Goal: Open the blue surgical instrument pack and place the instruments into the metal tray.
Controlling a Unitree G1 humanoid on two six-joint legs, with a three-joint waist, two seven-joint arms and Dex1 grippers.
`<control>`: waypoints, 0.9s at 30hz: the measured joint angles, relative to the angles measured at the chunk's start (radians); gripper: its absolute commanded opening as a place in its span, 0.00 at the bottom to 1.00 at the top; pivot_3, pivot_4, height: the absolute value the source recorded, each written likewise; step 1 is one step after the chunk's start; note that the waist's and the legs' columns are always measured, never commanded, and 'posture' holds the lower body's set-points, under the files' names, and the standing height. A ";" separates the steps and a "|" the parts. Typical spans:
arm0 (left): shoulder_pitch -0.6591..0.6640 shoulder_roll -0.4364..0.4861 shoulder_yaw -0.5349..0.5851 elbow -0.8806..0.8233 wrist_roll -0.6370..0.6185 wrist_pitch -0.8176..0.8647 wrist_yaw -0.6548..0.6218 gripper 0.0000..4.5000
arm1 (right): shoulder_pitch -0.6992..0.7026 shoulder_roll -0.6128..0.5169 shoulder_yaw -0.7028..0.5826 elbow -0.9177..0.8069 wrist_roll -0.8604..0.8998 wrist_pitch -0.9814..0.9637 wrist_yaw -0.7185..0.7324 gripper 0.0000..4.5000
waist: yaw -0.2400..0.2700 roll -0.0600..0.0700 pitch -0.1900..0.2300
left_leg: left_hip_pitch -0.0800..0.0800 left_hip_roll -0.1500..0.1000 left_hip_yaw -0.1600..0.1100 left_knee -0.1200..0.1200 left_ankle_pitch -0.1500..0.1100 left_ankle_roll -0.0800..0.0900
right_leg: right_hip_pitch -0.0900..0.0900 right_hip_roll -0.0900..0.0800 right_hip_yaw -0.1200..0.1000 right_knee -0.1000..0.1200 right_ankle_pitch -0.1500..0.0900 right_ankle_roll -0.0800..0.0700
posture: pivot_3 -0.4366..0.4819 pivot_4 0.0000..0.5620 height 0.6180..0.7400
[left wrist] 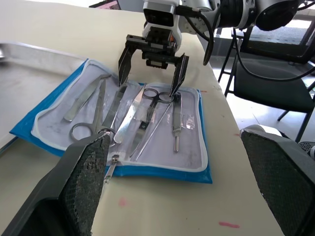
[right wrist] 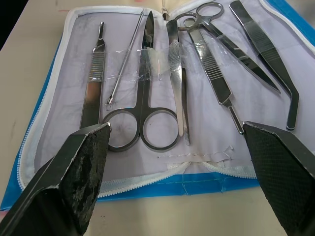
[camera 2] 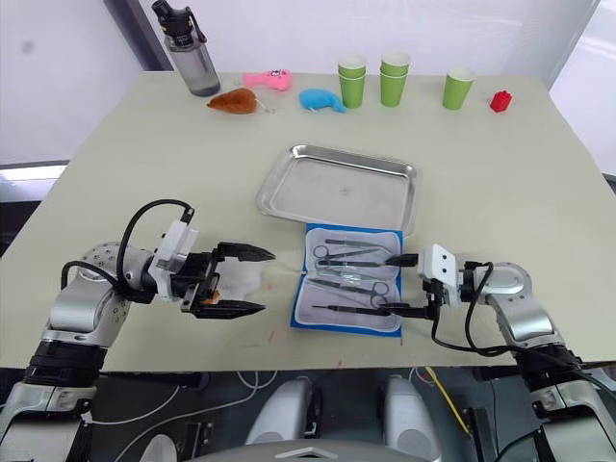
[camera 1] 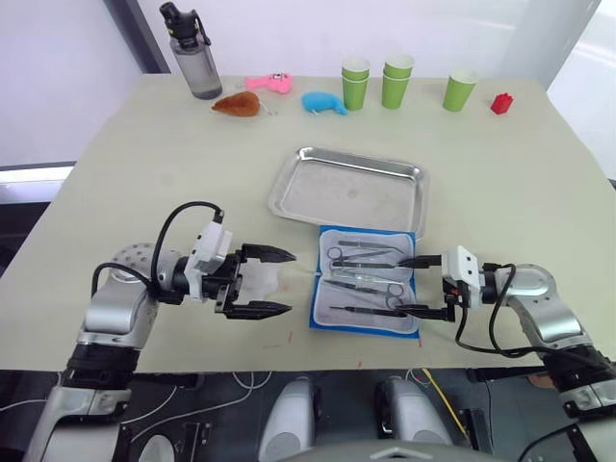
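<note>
Lay open on the table (camera 1: 539,183), the blue pack (camera 1: 366,280), just in front of the empty metal tray (camera 1: 348,186), instruments (right wrist: 162,73) in its pockets. Hovered spread at its right edge, the right gripper (camera 1: 416,285); gaped apart beside its left, the left gripper (camera 1: 276,282).

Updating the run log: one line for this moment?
pack: open | instruments: inside | tray: empty | left gripper: open | right gripper: open

Silver-grey arm shells, black looping cables, white wrist blocks, each claw (camera 1: 266,282) with two black textured fingers.
</note>
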 measured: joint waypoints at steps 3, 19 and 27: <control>-0.011 -0.012 -0.008 0.003 -0.001 -0.015 -0.007 1.00 | 0.008 -0.001 -0.012 -0.008 0.013 0.003 0.000 0.98 | 0.001 0.000 0.000 | 0.000 0.000 0.000 0.000 0.000 0.000 | 0.000 0.000 0.000 0.000 0.000 0.000 | 0.48 0.27 0.95; -0.011 0.096 0.011 -0.071 -0.101 0.027 -0.026 1.00 | 0.136 -0.122 -0.153 -0.280 0.216 0.498 -0.153 0.98 | 0.001 0.001 0.001 | -0.003 0.000 0.000 0.000 0.000 0.000 | -0.002 -0.001 0.000 0.000 0.000 0.000 | 0.48 0.27 0.95; -0.030 0.096 0.010 -0.090 -0.117 0.041 -0.026 1.00 | 0.049 -0.049 -0.149 -0.275 0.247 0.705 -0.285 0.87 | 0.000 0.001 0.001 | -0.004 0.000 0.000 0.000 0.000 0.000 | -0.003 0.000 0.000 0.000 0.000 0.000 | 0.48 0.27 0.95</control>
